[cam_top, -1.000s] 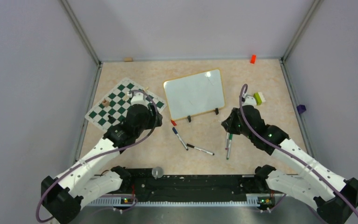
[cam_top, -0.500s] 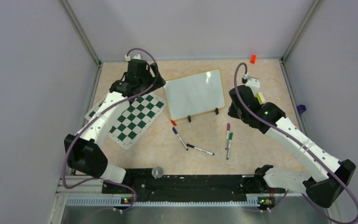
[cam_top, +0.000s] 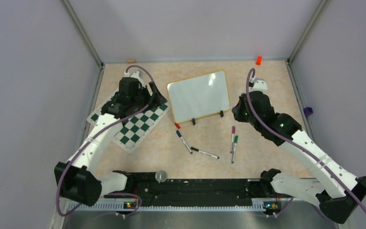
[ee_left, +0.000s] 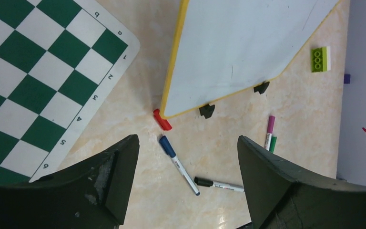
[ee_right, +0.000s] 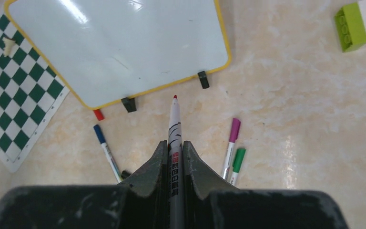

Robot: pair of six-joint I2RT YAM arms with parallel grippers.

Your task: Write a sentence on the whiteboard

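The whiteboard (cam_top: 198,97) lies at the back middle of the table on two black feet, yellow-framed (ee_right: 124,47). Its surface is blank; the sentence is not in view. My right gripper (ee_right: 175,143) is shut on an uncapped red-tipped marker (ee_right: 175,121), whose tip hangs just short of the board's near edge. In the top view the right gripper (cam_top: 241,108) sits to the right of the board. My left gripper (ee_left: 187,139) is open and holds nothing, high above the table by the board's left edge (cam_top: 156,92).
A green-and-white chess mat (cam_top: 136,125) lies left of the board. A red cap (ee_left: 162,119), a blue marker (ee_left: 178,164), a black marker (ee_left: 219,184), and purple (ee_right: 231,140) and green (ee_right: 237,162) markers lie in front. A green brick (ee_right: 357,26) sits at right.
The right gripper rose from the loose markers with the red marker and moved toward the board. The left arm swung to the back left, its jaws widened, and the chess mat stayed in place.
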